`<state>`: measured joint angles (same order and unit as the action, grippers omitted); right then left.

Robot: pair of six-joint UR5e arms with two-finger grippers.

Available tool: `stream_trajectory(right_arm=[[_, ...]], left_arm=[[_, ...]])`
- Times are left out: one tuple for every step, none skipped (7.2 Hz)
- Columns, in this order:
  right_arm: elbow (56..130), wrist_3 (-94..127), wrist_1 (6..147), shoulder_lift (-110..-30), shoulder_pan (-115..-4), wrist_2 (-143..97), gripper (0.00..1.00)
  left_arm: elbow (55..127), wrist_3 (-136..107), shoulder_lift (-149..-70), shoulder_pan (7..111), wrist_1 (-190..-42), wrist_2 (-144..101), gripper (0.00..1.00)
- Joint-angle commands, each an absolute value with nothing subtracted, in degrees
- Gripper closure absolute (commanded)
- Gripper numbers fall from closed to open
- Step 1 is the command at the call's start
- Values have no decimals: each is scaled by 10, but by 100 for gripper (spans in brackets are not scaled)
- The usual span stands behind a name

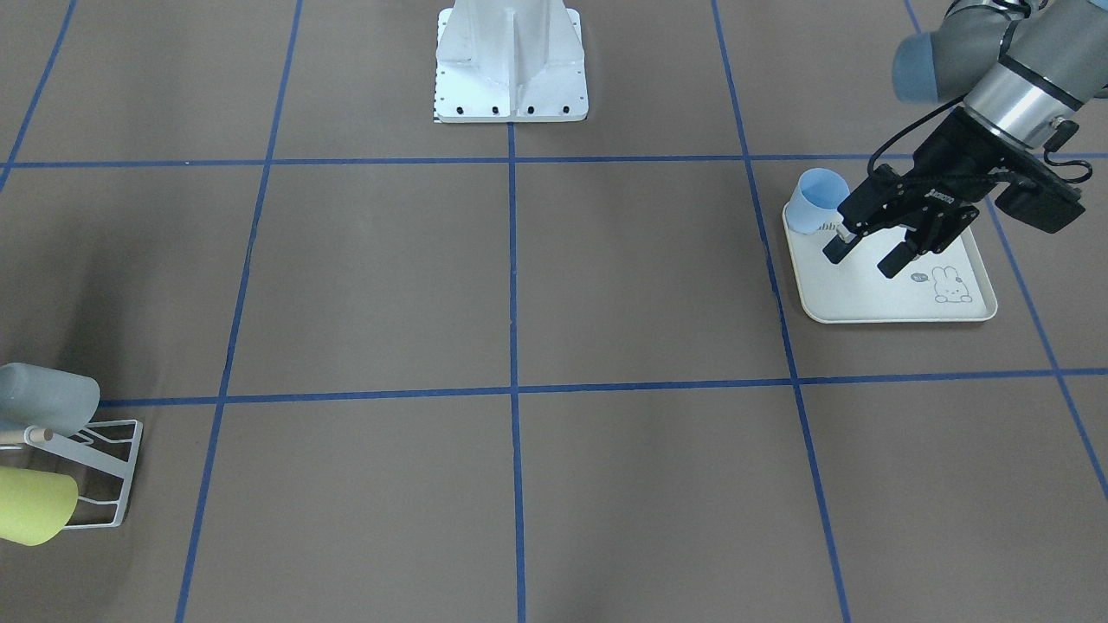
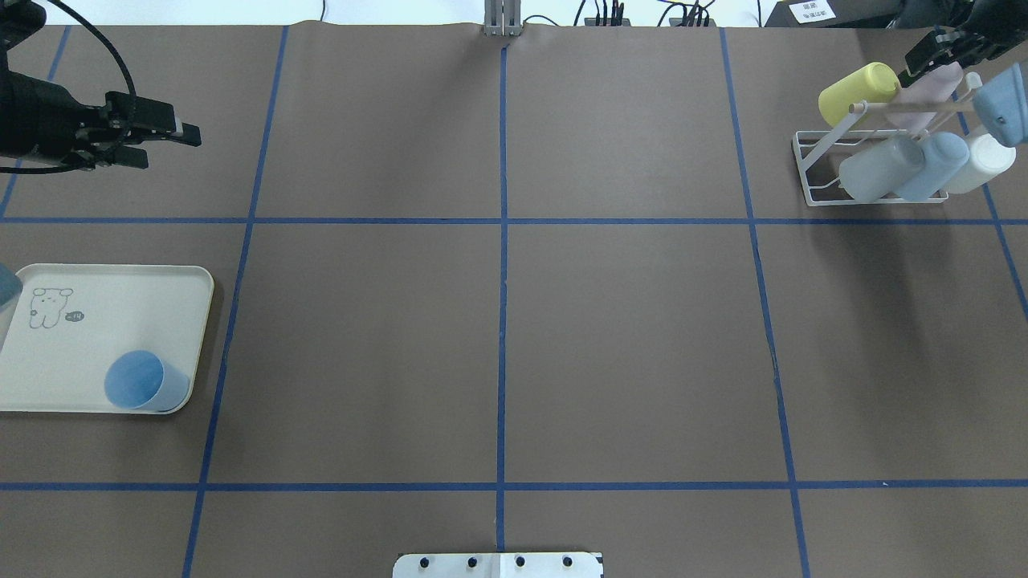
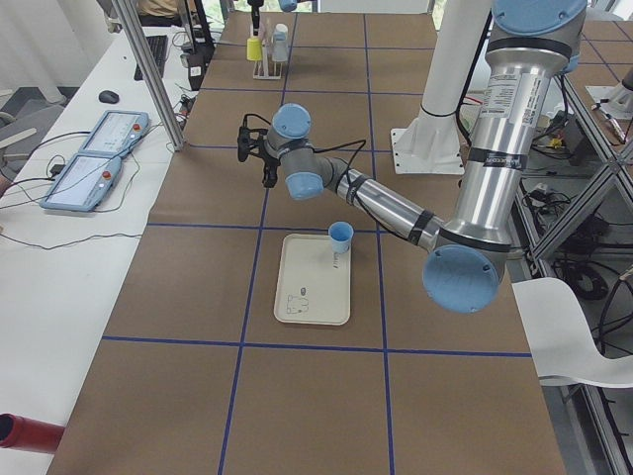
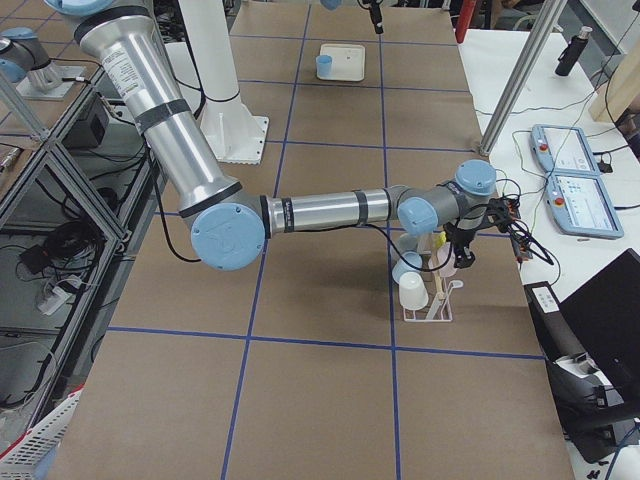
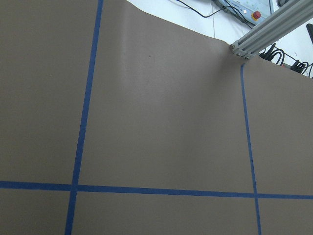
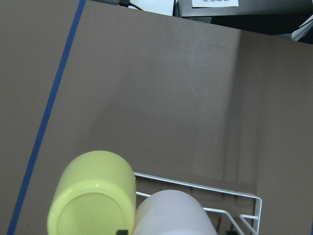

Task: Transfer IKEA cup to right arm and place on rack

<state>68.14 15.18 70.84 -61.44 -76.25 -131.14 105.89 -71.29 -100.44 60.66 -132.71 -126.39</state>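
The cup (image 2: 145, 382), blue and upright with its mouth up, stands on the tray (image 2: 120, 305) at the robot's left end of the table (image 2: 498, 345). It sits in the tray's corner nearest the robot and the table's middle, close against the raised rim. The rest of the tray floor is bare save a printed rabbit.

The left gripper (image 1: 866, 253) hangs in the air beyond the tray's far edge, well apart from the cup. Its fingers are spread wide with nothing between them. Its wrist camera sees mostly brown table and blue tape lines.

The rack (image 2: 811, 172) stands near the far right corner, its wire base just beyond a tape line. It carries a yellow cup (image 2: 859, 92), a pink cup (image 2: 932, 92), a grey cup (image 2: 879, 168), a blue cup (image 2: 932, 164) and a white cup (image 2: 980, 160). The right gripper (image 2: 923, 58) holds the pink cup, beside the yellow one. Its fingers are apart, with the cup between them.

Between tray and rack stretches a wide run of brown table crossed by tape lines. The base plate (image 2: 498, 566) sits at the near edge, midway along.
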Motion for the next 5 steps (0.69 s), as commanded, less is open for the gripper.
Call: stream_trajectory(right_arm=[[681, 152, 708, -613, -760, -1310, 2], [680, 151, 708, -614, -760, -1310, 1], [680, 152, 708, -613, -760, -1310, 1], [682, 153, 709, -610, -760, -1311, 1], [686, 155, 708, -606, -763, -1312, 1]], left_arm=[[1062, -715, -1004, 607, -1327, -1264, 0], [1063, -715, -996, 607, -1327, -1264, 0], [1063, -710, -993, 606, -1325, -1265, 0], [1067, -690, -992, 596, -1280, -1264, 0], [1083, -633, -976, 599, -1246, -1263, 0]])
